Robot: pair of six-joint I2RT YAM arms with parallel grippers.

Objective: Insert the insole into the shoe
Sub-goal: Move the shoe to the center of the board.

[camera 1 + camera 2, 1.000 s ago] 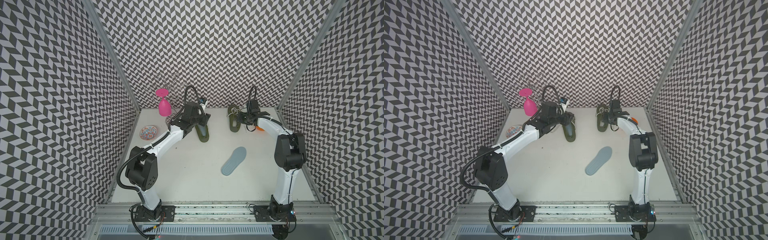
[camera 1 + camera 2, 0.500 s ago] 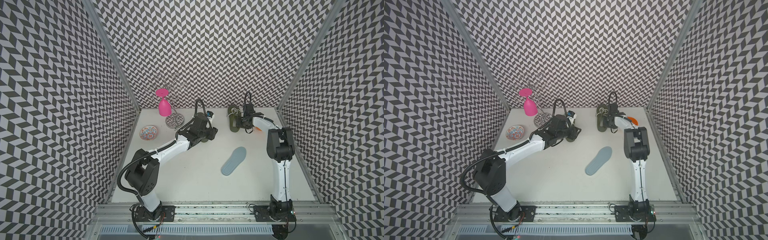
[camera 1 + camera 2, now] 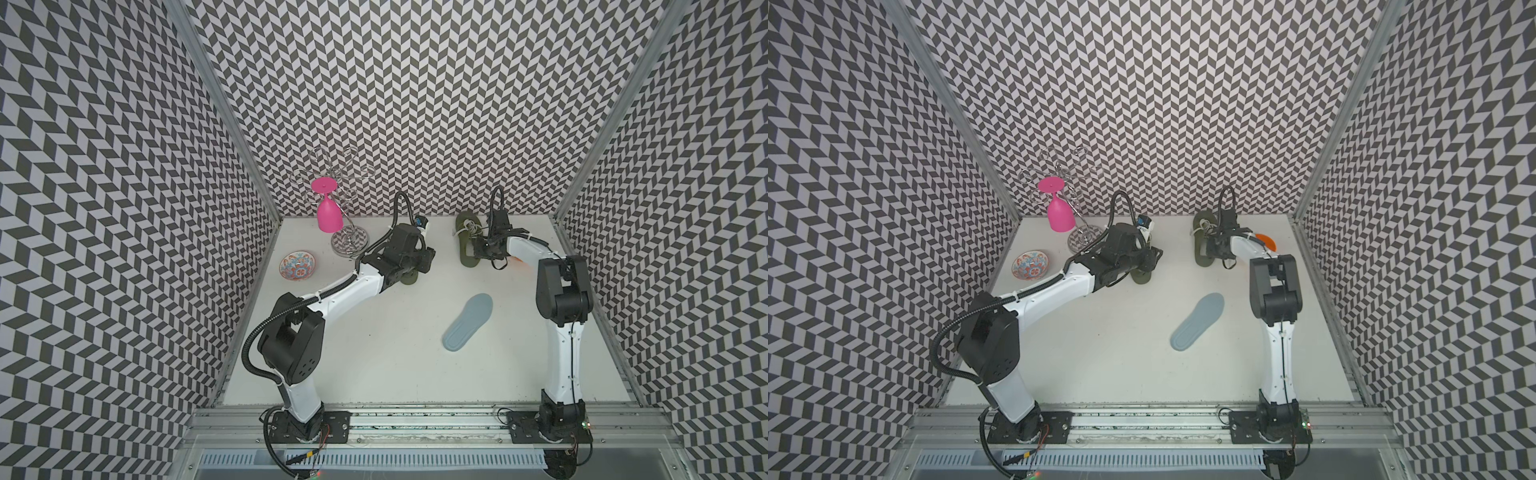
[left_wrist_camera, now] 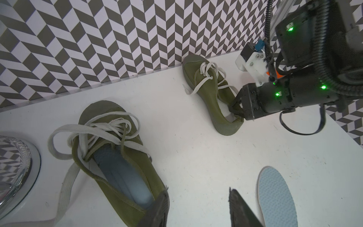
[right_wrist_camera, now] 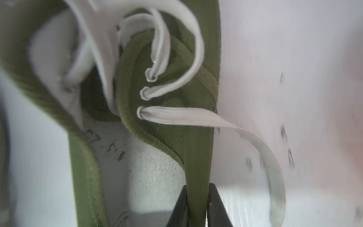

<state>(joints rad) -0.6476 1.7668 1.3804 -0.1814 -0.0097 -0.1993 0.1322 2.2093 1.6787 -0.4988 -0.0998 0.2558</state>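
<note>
From where I stand, the right gripper [image 4: 234, 107] is reached over to the back of the table [image 3: 374, 353]. It is pinched tight on the side wall of the empty shoe [image 3: 464, 245], close to the heel. The right wrist view shows the two black fingers [image 5: 179, 208] squeezing the green cloth between them, with the bare pale lining beside them (there is some printing on it, too blurred to read). That shoe lies with its toe towards the back wall, and its white laces [image 4: 206, 68] are loose.

The loose insole [image 3: 468, 322], grey-blue, lies flat on the table. It is well apart from the empty shoe, nearer the front and nearer the right arm than the left, and nothing touches it.

The left gripper [image 4: 198, 196] hangs over the heel end of the other shoe [image 4: 98, 112], its fingers spread apart with nothing between them. This shoe has an insole inside [image 4: 121, 176], lying along the bottom.

Off to the left side stand a wire rack [image 3: 349, 241] with a pink glass [image 3: 328, 212] hanging upside down on it, and a small patterned bowl [image 3: 297, 266] near the wall.
</note>
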